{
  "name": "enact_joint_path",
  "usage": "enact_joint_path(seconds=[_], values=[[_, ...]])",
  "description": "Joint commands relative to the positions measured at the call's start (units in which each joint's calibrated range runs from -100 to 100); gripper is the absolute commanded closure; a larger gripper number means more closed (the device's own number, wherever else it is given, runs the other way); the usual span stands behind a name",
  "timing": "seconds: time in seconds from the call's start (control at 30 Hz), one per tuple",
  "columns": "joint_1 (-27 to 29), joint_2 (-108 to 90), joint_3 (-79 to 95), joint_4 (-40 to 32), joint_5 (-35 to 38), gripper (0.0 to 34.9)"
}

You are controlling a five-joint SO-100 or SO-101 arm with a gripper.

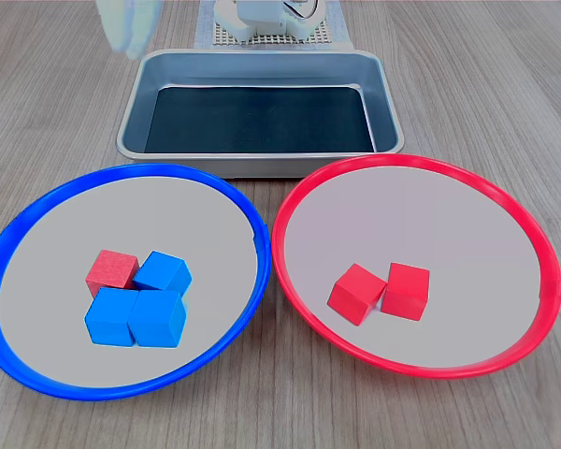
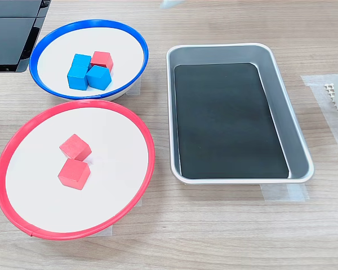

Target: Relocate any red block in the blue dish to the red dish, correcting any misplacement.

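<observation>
One red block (image 1: pixel 111 270) (image 2: pixel 102 59) lies in the blue dish (image 1: pixel 37 206) (image 2: pixel 132 42), touching three blue cubes (image 1: pixel 138 309) (image 2: pixel 85 73) bunched near the dish's middle. The red dish (image 1: pixel 514 210) (image 2: pixel 141 135) holds two red cubes (image 1: pixel 383 290) (image 2: pixel 75 160) side by side. A pale blurred shape (image 1: pixel 127 26) (image 2: pixel 170 3) shows at the top edge in both exterior views, high above the table and away from both dishes. It looks like part of my arm, too smeared to show any fingers. Nothing is held that I can see.
A rectangular steel tray (image 1: pixel 262 164) (image 2: pixel 296 163) with a dark floor sits behind the dishes. The arm's white base (image 1: pixel 266 17) stands on a mesh mat (image 2: pixel 333 93) beyond it. A black device (image 2: pixel 11 34) sits at the second exterior view's top left.
</observation>
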Motion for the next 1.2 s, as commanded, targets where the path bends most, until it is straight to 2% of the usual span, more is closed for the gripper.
enact_joint_path(seconds=[0.0,0.1,0.37,0.57,0.77,1.17], values=[[0.87,5.66,-7.34,1.08,0.39,32.4],[1.72,10.01,-10.70,1.00,0.24,30.8],[2.75,20.50,-20.81,0.42,-0.29,29.9],[2.47,27.92,-28.73,0.34,-1.95,29.5],[1.44,36.71,-37.10,0.34,-3.66,27.4],[-0.82,43.02,-39.47,-1.72,-6.15,23.8]])
